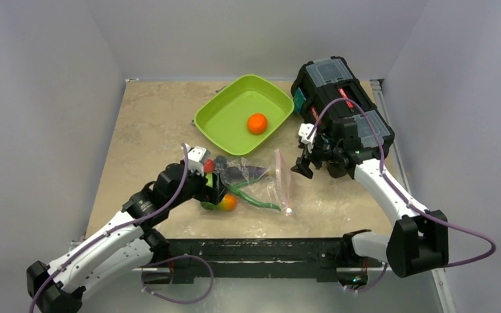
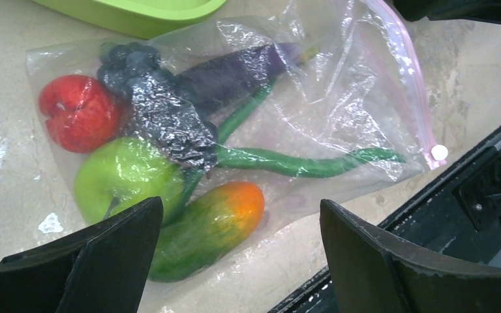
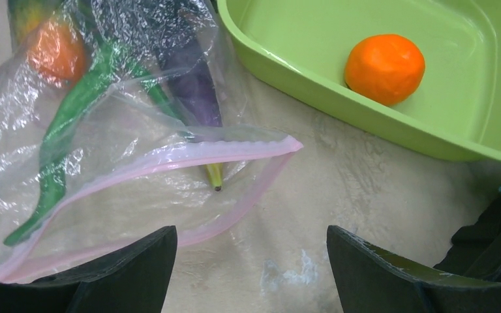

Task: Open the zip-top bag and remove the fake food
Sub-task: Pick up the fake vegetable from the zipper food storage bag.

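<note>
I have the bag (image 1: 261, 179) lying flat on the worktop (image 1: 150, 124), just in front of the green tray (image 1: 218, 124) and between my two grippers. Its pink zip faces right and stands parted, so the mouth is open. Inside I see an eggplant (image 2: 235, 75), dark grapes (image 2: 156, 98), a tomato (image 2: 78, 120), a green round fruit (image 2: 124, 179), a long pod (image 2: 300, 163) and a green-and-orange fruit (image 2: 215, 222), mostly bunched toward the closed left end. An orange (image 1: 257, 123) sits alone in the tray. My left gripper (image 1: 212, 189) hangs over the bag's closed end, jaws wide with nothing between them. My right gripper (image 3: 251, 274) hovers just off the mouth, jaws also wide and holding nothing. A black toolbox (image 1: 342, 98) stands at the far right, beside the tray.
</note>
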Tool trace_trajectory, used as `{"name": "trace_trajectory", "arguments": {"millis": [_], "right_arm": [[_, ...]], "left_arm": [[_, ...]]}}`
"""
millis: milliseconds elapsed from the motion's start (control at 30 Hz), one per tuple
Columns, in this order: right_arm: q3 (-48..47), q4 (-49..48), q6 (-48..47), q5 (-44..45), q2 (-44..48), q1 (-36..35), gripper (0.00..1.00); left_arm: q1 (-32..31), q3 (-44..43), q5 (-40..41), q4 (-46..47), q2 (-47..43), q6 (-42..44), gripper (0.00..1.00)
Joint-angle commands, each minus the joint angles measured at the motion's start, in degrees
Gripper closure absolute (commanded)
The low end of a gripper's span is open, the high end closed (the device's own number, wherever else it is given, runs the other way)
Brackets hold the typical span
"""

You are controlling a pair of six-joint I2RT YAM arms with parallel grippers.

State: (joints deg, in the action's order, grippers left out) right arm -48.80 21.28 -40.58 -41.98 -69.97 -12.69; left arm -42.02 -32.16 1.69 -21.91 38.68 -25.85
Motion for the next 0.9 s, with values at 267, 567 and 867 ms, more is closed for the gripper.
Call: {"name": "trace_trajectory", "arguments": {"millis": [267,567,867], "right_arm": [[0.1,1.3,-24.3,-0.7,-6.8,-9.8,0.24],[-2.1,5.5,-35.9,-1.9,-11.7,-12.7,0.48],[0.4,5.9,-33.6,-0.5,-5.9,-12.9,0.56]], "left_arm": [[5.8,-6.9,-1.3,7.8,11.5,4.7,0.19],[9.3,-11.6,-5.0,13.5,23.0,6.7,0.39],[10.6,-12.0,-6.3,16.6,29.9,7.2,0.46]]}}
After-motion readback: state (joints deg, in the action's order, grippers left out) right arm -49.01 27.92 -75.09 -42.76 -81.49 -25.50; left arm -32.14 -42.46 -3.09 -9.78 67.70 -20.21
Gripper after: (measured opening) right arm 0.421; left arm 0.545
